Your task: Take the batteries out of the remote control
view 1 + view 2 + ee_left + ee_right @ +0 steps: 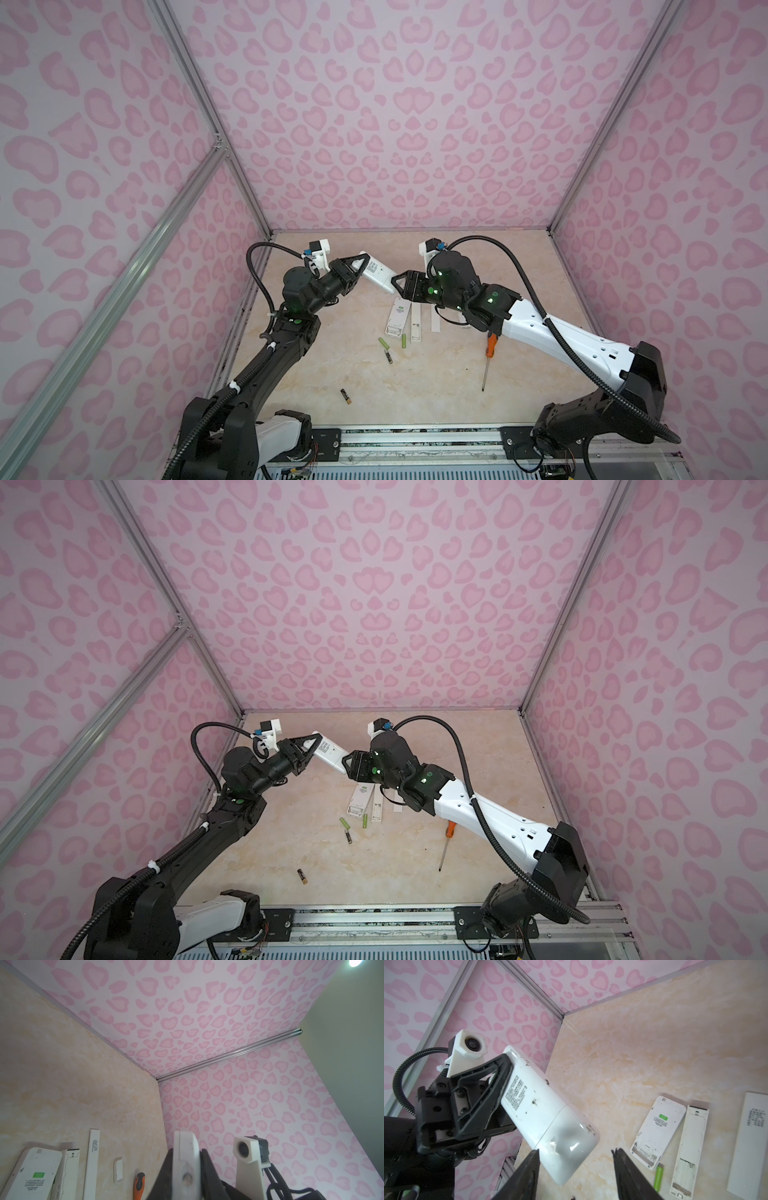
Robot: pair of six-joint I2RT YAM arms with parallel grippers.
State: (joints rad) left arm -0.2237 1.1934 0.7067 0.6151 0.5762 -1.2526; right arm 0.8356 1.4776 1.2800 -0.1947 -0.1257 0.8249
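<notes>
A white remote control (379, 272) hangs tilted above the table, with my left gripper (362, 266) shut on its far end. In the left wrist view the remote (185, 1147) sits edge-on between both fingers. My right gripper (576, 1150) is open around the remote's free end (566, 1147): one fingertip is at its edge, the other stands apart. The held remote's back is closed, so any batteries inside are hidden. On the table lie two green batteries (382, 343) (403, 340) and two black batteries (388, 356) (346, 396). One green battery (658, 1177) also shows in the right wrist view.
Two opened white remotes (397, 318) (415, 324) and a flat cover plate (434, 320) lie under the right arm. An orange-handled screwdriver (490, 349) lies to their right. A small white cover (118, 1169) rests on the table. Pink patterned walls close in three sides.
</notes>
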